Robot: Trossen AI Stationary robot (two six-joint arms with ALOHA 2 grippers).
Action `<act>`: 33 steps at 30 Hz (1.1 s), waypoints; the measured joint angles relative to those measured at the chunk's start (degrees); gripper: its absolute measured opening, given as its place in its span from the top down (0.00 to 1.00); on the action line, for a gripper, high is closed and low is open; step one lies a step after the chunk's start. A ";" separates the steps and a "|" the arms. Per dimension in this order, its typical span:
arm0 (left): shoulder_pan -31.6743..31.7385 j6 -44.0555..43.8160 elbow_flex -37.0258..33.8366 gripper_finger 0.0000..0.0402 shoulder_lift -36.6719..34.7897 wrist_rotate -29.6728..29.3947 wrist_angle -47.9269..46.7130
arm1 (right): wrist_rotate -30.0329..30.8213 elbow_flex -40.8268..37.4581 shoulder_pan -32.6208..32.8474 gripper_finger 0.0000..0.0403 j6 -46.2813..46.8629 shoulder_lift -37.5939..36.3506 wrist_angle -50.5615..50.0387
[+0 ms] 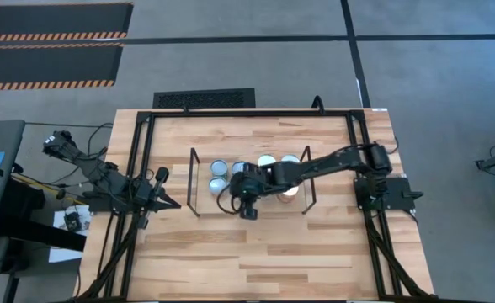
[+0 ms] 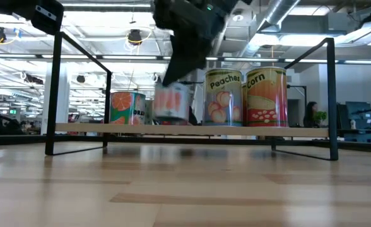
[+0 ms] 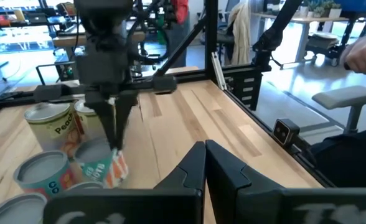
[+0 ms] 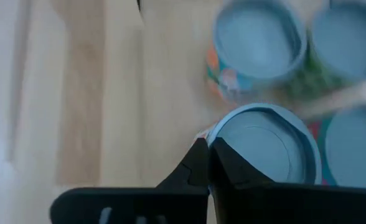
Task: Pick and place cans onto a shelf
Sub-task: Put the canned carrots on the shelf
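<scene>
Right arm over the shelf, left arm parked

From above we see the right gripper (image 1: 246, 204) at the shelf (image 1: 194, 181)'s 6 o'clock edge among the cans (image 1: 220, 167); the left gripper (image 1: 167, 202) waits off to 9 o'clock. Level view: a blurred can (image 2: 171, 103) beneath it. Left wrist: fingers (image 3: 189, 171) pressed together. Right wrist: fingertips together beside a lid (image 4: 264, 146).

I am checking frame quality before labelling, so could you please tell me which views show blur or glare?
Low view: the small orange-labelled metal can under the dark right hand is smeared, while the tall Peaches can stays sharp and ceiling lights glare behind. Right wrist view: the silver-blue can tops are soft throughout. Left wrist view: the right hand is blurred. High view: crisp, evenly lit.
</scene>
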 joint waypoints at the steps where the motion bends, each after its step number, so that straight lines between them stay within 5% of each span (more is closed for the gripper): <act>1: 0.00 0.00 0.00 1.00 -0.02 -0.10 -0.13 | -0.11 0.02 -0.18 0.97 -0.04 0.18 0.79; 20: 0.00 -0.44 0.00 1.00 0.00 -0.32 -0.26 | 0.80 0.24 -0.94 0.95 -0.87 1.99 -0.93; 33: 0.00 -0.35 0.00 1.00 0.00 -0.38 -0.13 | 2.33 0.17 -0.92 0.78 -0.86 1.80 -1.24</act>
